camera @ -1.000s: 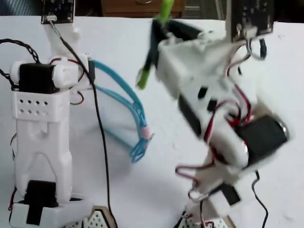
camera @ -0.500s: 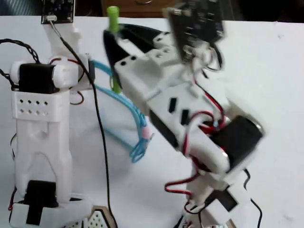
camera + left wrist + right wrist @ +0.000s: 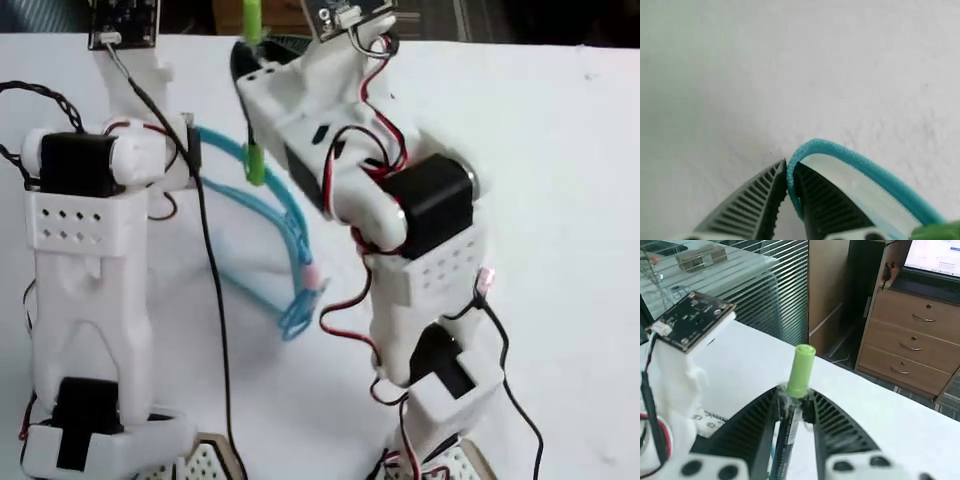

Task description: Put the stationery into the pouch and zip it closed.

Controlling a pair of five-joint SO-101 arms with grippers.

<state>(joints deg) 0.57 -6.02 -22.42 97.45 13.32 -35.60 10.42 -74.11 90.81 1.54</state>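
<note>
Step in hand: loading the stationery, zip not yet started.

Left end effector [image 3: 790, 167]: jaws nearly closed, pinching the blue rim of the pouch [image 3: 860, 165] and holding that end up off the table [image 3: 560, 150]. The grip looks thin, on the trim only.

Right end effector [image 3: 795, 395]: jaws clamped round the pen [image 3: 801, 370] partway down its barrel, green cap uppermost, pen close to upright.

Position: the pouch [image 3: 270, 210] lies between my two arms around the middle of the table, with its held end toward the far edge. The pink zip pull [image 3: 310, 275] is at the end nearer the front edge. In the high view the pen [image 3: 256, 165] hangs with its lower green end right at the raised blue rim. I cannot tell whether it has entered the mouth or sits just beside it.

Next move, as I judge it:
- Lower the pen with the right arm, tilting it along the length of the pouch so it slides in rather than jamming on the rim.
- Open the right jaws only once most of the barrel is inside.
- Hold the left pinch steady throughout. If the trim slips, the mouth collapses.
- Then go for the zip pull.
</note>
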